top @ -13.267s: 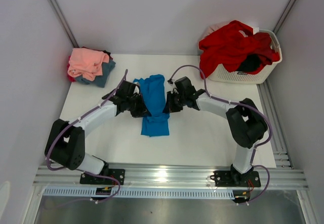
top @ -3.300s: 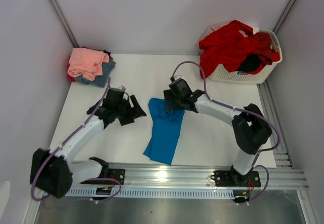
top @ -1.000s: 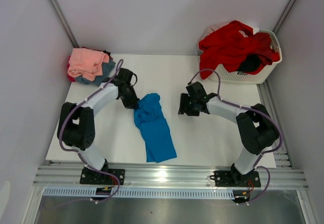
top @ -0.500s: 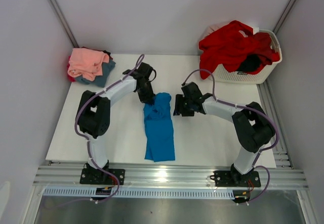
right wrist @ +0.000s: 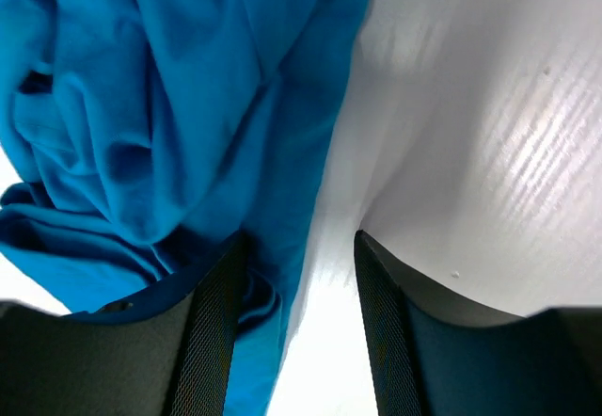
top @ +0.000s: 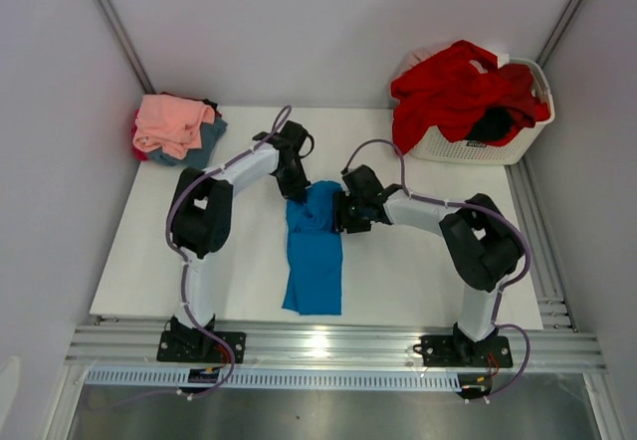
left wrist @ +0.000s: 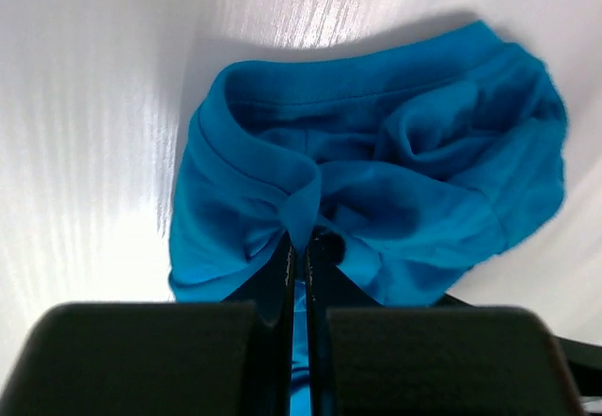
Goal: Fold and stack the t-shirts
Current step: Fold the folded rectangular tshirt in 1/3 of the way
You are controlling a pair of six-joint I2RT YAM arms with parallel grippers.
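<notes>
A bright blue t-shirt (top: 315,251) lies lengthwise in the middle of the table, bunched at its far end. My left gripper (top: 297,191) is at that far end, shut on a pinched fold of the blue cloth (left wrist: 299,211). My right gripper (top: 344,215) is low at the shirt's right edge, jaws open, with the blue hem (right wrist: 273,247) lying between its fingers (right wrist: 218,312). Folded t-shirts are stacked at the back left, with salmon pink (top: 174,121) on top of slate blue (top: 202,147). A red t-shirt (top: 453,87) and a black one (top: 490,124) fill the basket.
The white slatted basket (top: 468,149) stands at the back right corner. Grey walls close in the table on three sides. The metal rail (top: 328,345) with both arm bases runs along the near edge.
My left gripper has carried the shirt's bunched end right and towards the back, straightening the shirt. My right gripper has moved left to the shirt's right edge, its jaws narrowing a little.
</notes>
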